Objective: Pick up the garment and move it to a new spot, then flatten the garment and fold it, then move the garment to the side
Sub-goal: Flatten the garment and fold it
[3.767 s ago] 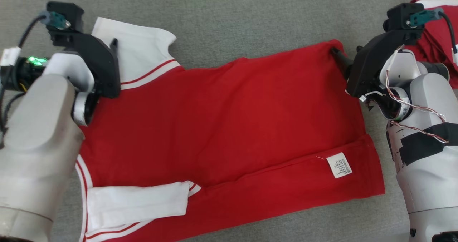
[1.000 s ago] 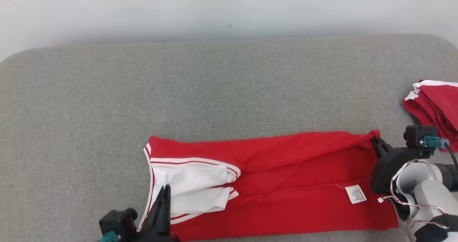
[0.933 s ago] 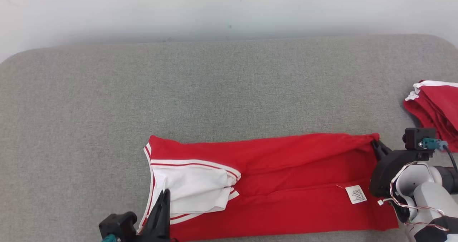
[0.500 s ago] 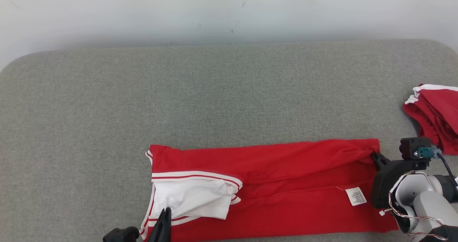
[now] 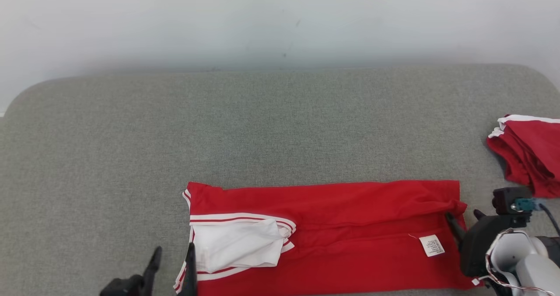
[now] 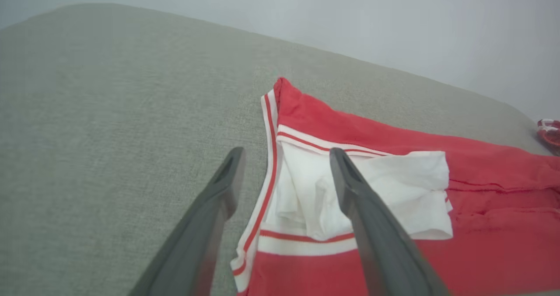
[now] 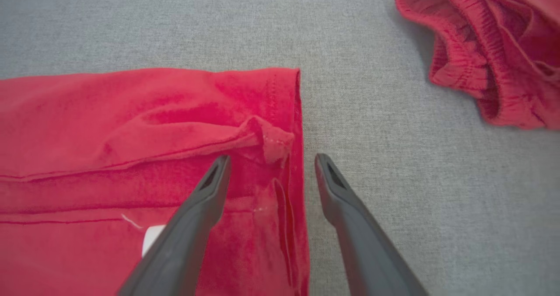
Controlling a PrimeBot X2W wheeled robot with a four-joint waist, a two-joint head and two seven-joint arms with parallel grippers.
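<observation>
garment (image 5: 350,208) folded flat; left gripper (image 5: 173,248), right gripper (image 5: 462,214) spread, empty.

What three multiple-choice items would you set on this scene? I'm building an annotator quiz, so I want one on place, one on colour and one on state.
1. Where is the pile of red clothes relative to the folded garment?
A. On the robot's left of it
B. On the robot's right, apart from it
C. On top of it

2. What colour is the sleeve folded onto the garment?
A. White
B. Blue
C. Black

3. How do the left gripper and right gripper stand?
A. Both open
B. Both shut on cloth
C. Left shut, right open

Key:
1 B: the grey surface shows between pile and garment in the head view.
2 A: it lies white against the red body.
3 A: each wrist view shows its two fingers spread apart.
</observation>
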